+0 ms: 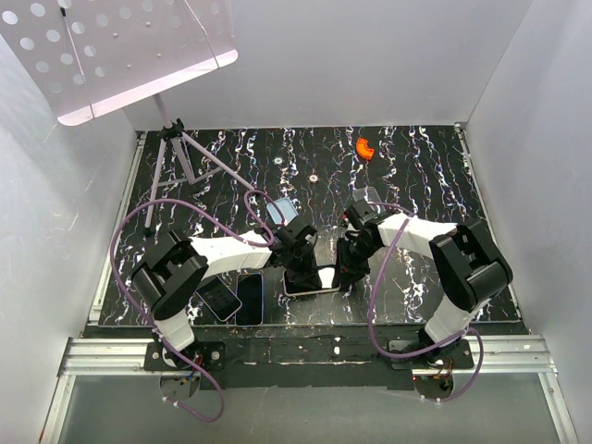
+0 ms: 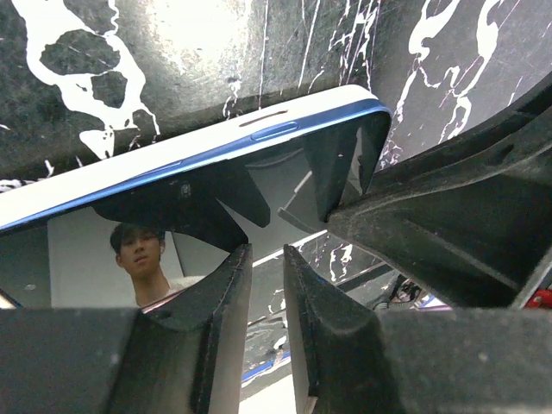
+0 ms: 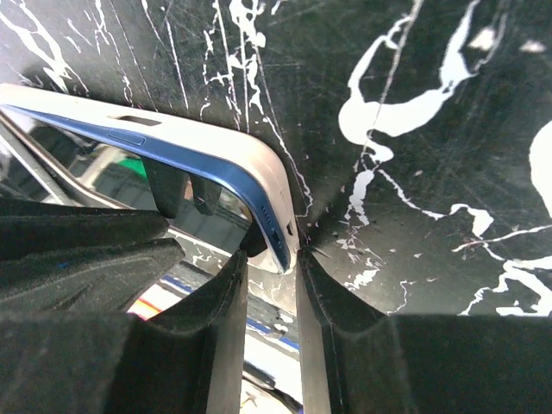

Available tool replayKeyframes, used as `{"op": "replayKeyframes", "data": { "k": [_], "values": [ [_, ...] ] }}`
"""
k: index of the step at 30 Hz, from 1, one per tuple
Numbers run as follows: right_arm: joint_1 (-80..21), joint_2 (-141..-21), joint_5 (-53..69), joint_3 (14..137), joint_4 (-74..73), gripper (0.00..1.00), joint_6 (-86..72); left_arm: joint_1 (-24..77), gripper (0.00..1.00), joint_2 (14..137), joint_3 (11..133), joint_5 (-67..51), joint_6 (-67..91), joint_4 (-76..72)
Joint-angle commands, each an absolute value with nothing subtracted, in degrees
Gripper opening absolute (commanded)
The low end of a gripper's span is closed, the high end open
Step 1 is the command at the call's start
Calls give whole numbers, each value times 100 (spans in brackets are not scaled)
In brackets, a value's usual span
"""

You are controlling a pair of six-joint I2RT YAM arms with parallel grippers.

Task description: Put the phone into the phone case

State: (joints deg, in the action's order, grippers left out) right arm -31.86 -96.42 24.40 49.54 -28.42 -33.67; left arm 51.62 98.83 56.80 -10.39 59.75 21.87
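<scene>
Top external: left pincer (image 1: 301,266) covers phone (image 1: 321,276).

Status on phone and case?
Left gripper nearly shut, tips over phone screen. Right gripper pinching phone's corner. White case around blue edge there. Nothing blocking.

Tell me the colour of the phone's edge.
The phone has a blue edge; clearest in the left wrist view.

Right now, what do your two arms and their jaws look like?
Both the left arm and right arm have white links between bulky black joint housings. A lilac cable loops along each. The jaws are matte black and ridged. No markings visible.
</scene>
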Motion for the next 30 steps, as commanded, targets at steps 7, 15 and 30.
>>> {"op": "replayKeyframes", "data": {
  "k": [7,15,30],
  "values": [
    [-4008,-10240,-422,5273,-3375,19,-3235,5186,22,10274,5520,-396,5959,2716],
    [-3578,-9318,710,5177,-3200,69,-3032,5124,22,10152,5564,-325,5889,2830],
    [-2426,-9781,3014,5044,-2021,56,-2865,4641,21,10203,5423,-545,5695,2777]
  ]
}}
